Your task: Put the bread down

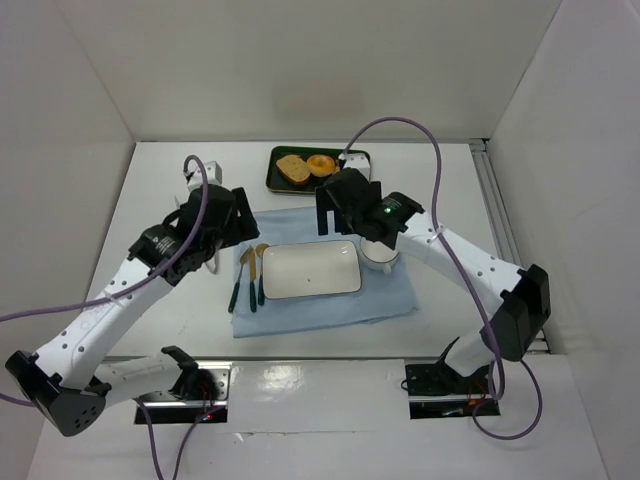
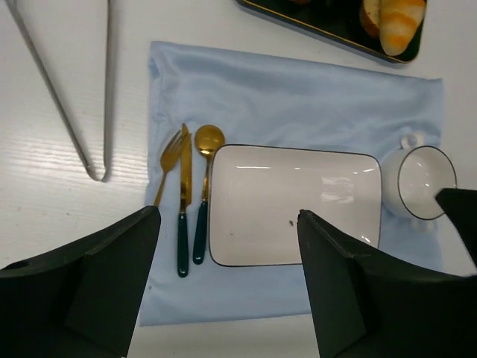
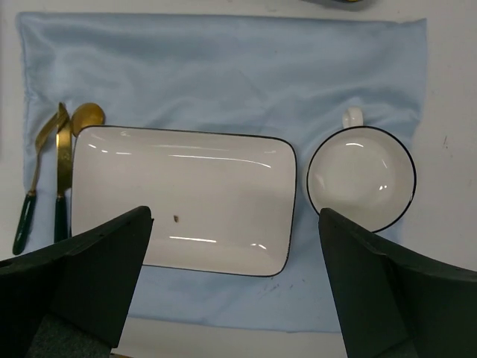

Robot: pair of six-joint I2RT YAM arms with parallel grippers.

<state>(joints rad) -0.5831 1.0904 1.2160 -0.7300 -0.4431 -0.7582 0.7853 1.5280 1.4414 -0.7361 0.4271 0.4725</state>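
Left wrist view shows us the bread (image 2: 402,21) at the upper right of the frame. It lies in the dark tray (image 2: 335,22), just beside a brown piece cut off by the frame edge. Nothing grips the bread.

The left tool (image 2: 227,216) stands wide open and holds nothing. It hangs above the blue cloth (image 2: 298,97), well apart from the tray. The right tool (image 3: 235,216) is also spread wide and empty, above the white plate (image 3: 186,186) and the white cup (image 3: 361,179).

In the top view we see the tray at upper middle with a toast slice (image 1: 292,168) and a round orange bun (image 1: 321,164) in it. The right arm covers its right end, so we cannot make out the bread there.

The plate carries only a small dark speck. The cup sits just beside the plate's right edge, both on the cloth. A gold fork (image 2: 165,168), knife (image 2: 183,201) and spoon (image 2: 205,190) lie side by side at the plate's left. Metal tongs (image 2: 74,127) rest on the bare worktop (image 2: 45,209) at upper left.
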